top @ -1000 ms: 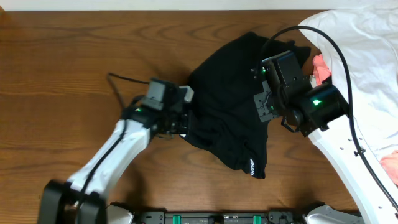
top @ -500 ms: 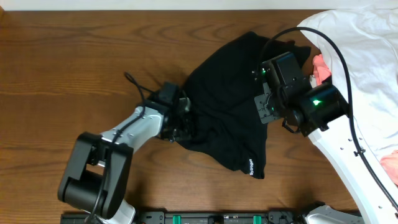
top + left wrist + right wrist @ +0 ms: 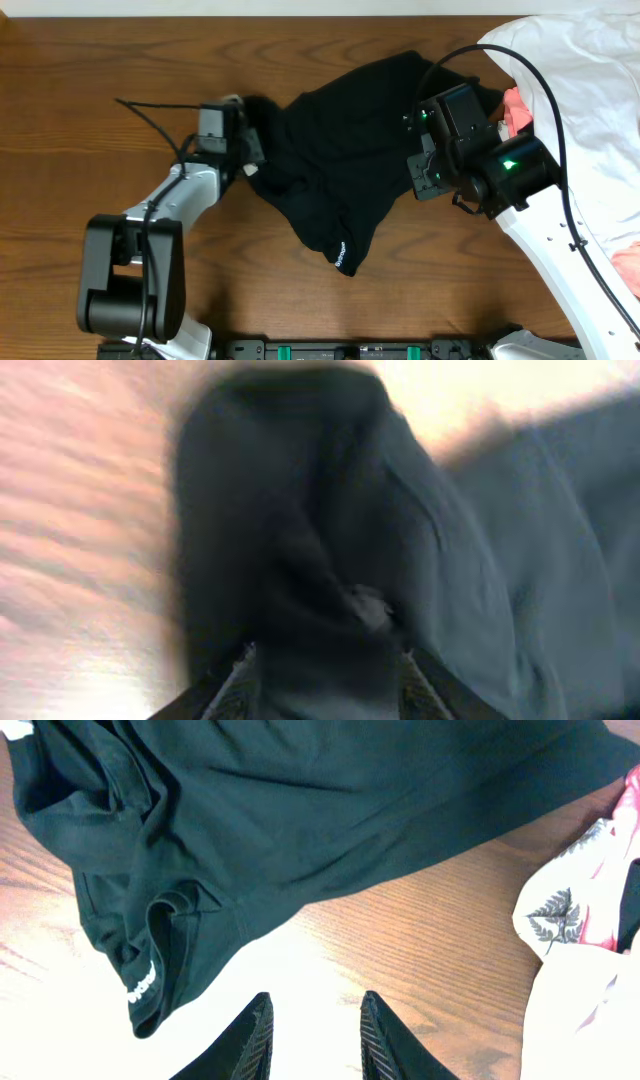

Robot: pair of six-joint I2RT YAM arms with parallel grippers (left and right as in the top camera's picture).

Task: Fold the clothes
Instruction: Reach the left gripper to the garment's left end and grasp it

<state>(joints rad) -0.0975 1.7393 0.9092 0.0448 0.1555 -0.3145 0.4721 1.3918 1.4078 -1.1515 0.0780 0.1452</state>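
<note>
With left fingers point(image 3: 252, 160) open over the black garment point(image 3: 340, 170) and right fingers point(image 3: 417, 175) open and empty, we should spread it flat on the table point(image 3: 100, 60) before folding.

Even, bright light overhead; left wrist view badly motion-blurred; glare whitens the bench point(image 3: 60, 1010) near the right claw point(image 3: 312, 1038).

This looks like a robotics lab: a brown wood-grain worktop point(image 3: 80, 60), a white-and-black left arm point(image 3: 175, 200) and right arm point(image 3: 570, 260), and a black equipment rail point(image 3: 350, 350) along the near edge.
</note>
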